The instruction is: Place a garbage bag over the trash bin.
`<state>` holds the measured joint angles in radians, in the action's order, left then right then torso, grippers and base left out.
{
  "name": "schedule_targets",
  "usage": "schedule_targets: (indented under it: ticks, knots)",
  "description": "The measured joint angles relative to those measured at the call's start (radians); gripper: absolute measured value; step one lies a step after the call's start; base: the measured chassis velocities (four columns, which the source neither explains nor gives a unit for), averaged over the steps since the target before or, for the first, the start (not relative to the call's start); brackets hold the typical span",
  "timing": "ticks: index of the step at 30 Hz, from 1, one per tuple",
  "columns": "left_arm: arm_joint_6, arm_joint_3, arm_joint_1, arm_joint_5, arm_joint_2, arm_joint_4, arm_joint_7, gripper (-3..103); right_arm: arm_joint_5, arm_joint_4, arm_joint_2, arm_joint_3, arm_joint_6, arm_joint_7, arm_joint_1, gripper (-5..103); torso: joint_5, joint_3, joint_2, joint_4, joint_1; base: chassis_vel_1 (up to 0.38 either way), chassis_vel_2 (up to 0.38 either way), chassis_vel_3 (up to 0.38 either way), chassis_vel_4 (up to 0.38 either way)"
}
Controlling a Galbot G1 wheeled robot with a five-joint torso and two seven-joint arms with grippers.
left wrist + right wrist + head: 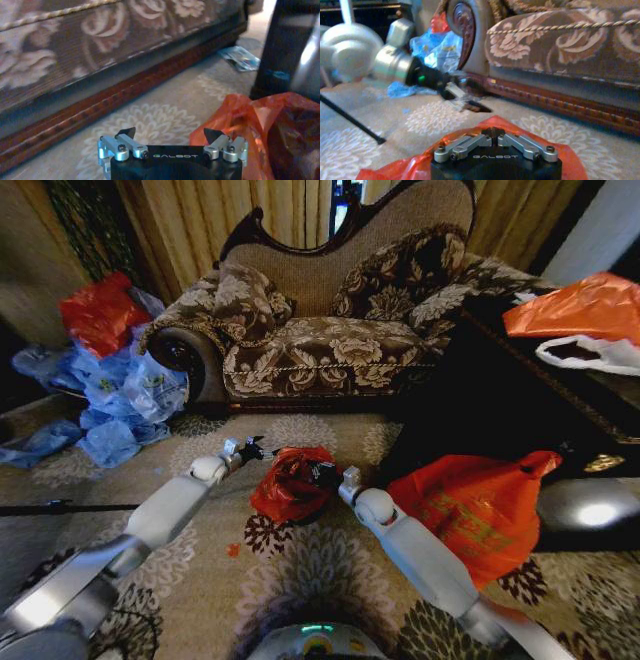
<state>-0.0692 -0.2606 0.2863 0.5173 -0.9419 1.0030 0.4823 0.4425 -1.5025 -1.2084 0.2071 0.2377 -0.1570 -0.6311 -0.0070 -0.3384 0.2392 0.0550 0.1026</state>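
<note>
Firmly closed right pincer (494,132) on garbage bag (290,485)

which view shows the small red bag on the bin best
The head view: the whole garbage bag sits between both grippers. The left wrist view catches one side of it beside the open left gripper. In the right wrist view the right gripper, jaws closed, covers much of it.

The small, thin, crinkly red-orange plastic garbage bag (292,483) sits bunched on the patterned carpet in front of the sofa, draped over the small black cylindrical trash bin (322,473), with the black right gripper at the bag's upper right side. The bag's plastic is rumpled and puffed, with dark folds across its top. In the left wrist view its translucent orange film (260,131) stands in creased peaks.
</note>
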Motion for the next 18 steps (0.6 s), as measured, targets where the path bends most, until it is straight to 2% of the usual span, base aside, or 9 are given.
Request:
schedule_targets:
  ticks: [4,10,12,18]
  knots:
    - [-0.003,-0.036,-0.047,-0.035,-0.040,-0.078,0.034,93,-0.019,0.049,-0.029,0.016,-0.001,-0.007,0.020,0,-0.0003,0.000,0.000,-0.0003,0.000,0.000,0.000,0.000,0.000]
    - [-0.003,-0.041,-0.063,-0.076,-0.055,-0.146,0.078,93,-0.017,0.066,-0.041,0.040,-0.003,-0.007,0.033,0,-0.0002,0.000,0.000,-0.0005,0.000,0.000,0.000,0.000,0.000]
    - [0.012,-0.040,-0.069,-0.117,-0.062,-0.182,0.100,93,-0.015,0.067,-0.039,0.045,-0.006,-0.008,0.033,0,-0.0003,0.000,0.000,-0.0007,0.000,0.000,0.000,0.000,0.000]
    - [0.035,-0.040,-0.076,-0.149,-0.089,-0.242,0.111,93,-0.013,0.068,-0.039,0.048,-0.011,-0.009,0.029,0,-0.0002,0.000,0.000,-0.0005,0.000,0.000,0.000,0.000,0.000]
